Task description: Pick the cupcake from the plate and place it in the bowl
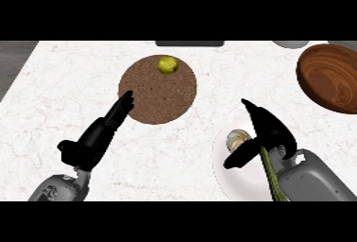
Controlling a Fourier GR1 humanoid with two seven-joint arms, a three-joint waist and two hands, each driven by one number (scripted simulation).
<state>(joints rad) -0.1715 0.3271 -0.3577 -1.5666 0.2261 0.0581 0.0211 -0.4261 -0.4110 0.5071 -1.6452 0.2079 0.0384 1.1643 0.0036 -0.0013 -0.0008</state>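
The cupcake, pale with a tan ribbed wrapper, sits on a white plate at the lower right. My right hand hovers over that plate, open, fingers straight and pointing up the counter, thumb stretched down just below the cupcake. The hand hides the cupcake's right side; I cannot tell whether it touches it. The brown wooden bowl stands at the upper right, partly cut by the view's edge. My left hand is open at the lower left, its straight fingers reaching the edge of a round brown mat.
A yellow-green fruit lies on the far part of the brown mat. A dark grey object and a pale round thing sit at the counter's far edge. The counter's left edge runs along the upper left.
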